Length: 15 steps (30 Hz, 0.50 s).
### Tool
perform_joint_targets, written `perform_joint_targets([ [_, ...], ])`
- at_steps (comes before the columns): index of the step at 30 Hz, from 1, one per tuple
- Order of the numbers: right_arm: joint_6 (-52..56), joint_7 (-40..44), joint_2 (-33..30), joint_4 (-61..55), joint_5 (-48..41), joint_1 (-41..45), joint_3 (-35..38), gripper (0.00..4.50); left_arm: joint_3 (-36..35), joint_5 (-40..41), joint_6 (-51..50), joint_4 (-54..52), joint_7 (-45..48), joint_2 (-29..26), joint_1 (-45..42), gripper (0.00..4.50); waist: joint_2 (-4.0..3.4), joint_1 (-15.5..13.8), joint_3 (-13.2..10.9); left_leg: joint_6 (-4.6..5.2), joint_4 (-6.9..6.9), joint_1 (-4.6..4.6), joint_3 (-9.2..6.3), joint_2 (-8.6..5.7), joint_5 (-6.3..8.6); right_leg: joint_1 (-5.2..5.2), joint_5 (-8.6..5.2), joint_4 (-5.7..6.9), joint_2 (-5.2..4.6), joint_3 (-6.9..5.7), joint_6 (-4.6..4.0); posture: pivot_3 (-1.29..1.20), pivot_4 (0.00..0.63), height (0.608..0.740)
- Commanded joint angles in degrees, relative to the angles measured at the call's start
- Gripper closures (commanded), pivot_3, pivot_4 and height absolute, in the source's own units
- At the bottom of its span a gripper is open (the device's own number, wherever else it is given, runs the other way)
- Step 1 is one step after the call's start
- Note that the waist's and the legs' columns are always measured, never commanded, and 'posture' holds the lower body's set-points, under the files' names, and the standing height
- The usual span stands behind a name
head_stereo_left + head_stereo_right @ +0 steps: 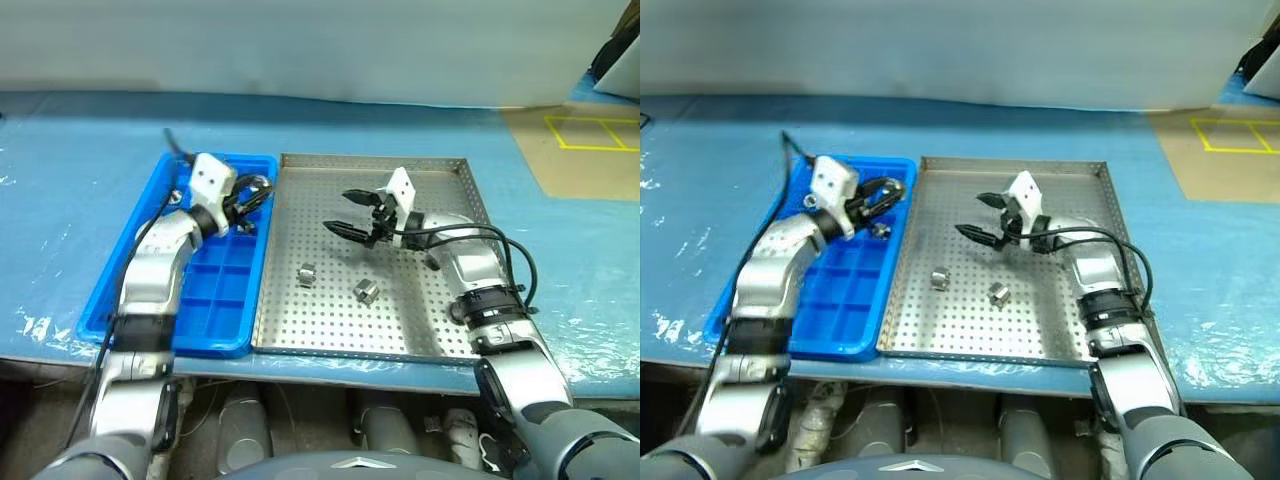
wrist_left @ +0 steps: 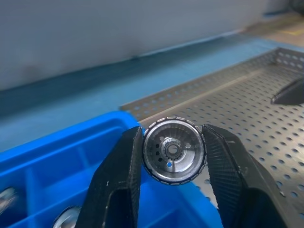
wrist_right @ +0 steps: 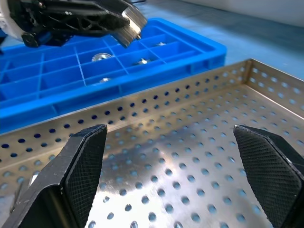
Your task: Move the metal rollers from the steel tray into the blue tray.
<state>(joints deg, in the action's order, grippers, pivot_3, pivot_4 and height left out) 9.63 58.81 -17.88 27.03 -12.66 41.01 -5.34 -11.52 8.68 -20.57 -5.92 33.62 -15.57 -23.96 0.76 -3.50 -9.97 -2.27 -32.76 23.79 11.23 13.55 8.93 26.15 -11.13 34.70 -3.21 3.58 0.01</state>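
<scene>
Left pincer (image 2: pixel 173 156) is clamped on a metal roller (image 2: pixel 174 150), its hollow end facing the wrist camera, held above the far end of the blue tray (image 1: pixel 115 290) beside the steel tray's (image 1: pixel 440 330) rim, forearm reaching up along the blue tray. Right pincer (image 1: pixel 350 212) gapes wide and empty over the steel tray's far half, pointing toward the blue tray. Two loose rollers (image 1: pixel 307 273) and (image 1: pixel 366 291) lie mid-tray on the perforated floor. More rollers (image 3: pixel 100 57) sit in blue compartments. No readable writing.
</scene>
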Motion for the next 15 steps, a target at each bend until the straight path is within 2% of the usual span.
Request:
perform_joint_targets([
  [1,-3.0,2.4,1.5,3.2,-0.1,3.5,-0.7,0.00,-5.3,1.0,-0.2,-14.1,-10.8,3.1,4.1,2.91,0.00,-0.9,0.0,-0.01,0.00,0.05,-0.03,0.09,-0.02,-0.01,-0.04,0.02,0.01,-0.19,-0.07,0.22,0.150,0.740],
  [4,-4.7,3.9,3.1,6.6,0.7,5.6,-1.5,0.00,-5.9,-3.0,0.5,-19.5,-18.9,5.5,8.2,2.91,-0.01,-2.2,0.0,-0.06,0.01,0.13,-0.06,0.27,-0.08,-0.03,-0.11,0.05,0.01,-0.50,-0.18,0.26,0.150,0.740],
  [8,-6.6,5.7,4.8,10.0,1.5,7.3,-2.6,0.00,-6.5,-7.7,-1.8,-21.1,-29.7,9.7,13.5,2.91,-0.01,-3.8,0.0,0.01,-0.01,0.23,-0.12,0.24,-0.15,-0.10,-0.12,0.02,-0.09,-0.64,-0.18,0.30,0.150,0.740],
  [15,-8.1,7.0,6.0,12.5,2.2,8.5,-2.7,0.00,-5.6,-9.0,-5.7,-18.7,-35.5,11.7,15.8,2.91,0.00,-5.6,0.0,-0.12,-0.06,0.63,-0.65,0.25,-0.34,-0.07,-0.13,0.01,-0.11,-1.11,-0.18,0.32,0.150,0.740],
])
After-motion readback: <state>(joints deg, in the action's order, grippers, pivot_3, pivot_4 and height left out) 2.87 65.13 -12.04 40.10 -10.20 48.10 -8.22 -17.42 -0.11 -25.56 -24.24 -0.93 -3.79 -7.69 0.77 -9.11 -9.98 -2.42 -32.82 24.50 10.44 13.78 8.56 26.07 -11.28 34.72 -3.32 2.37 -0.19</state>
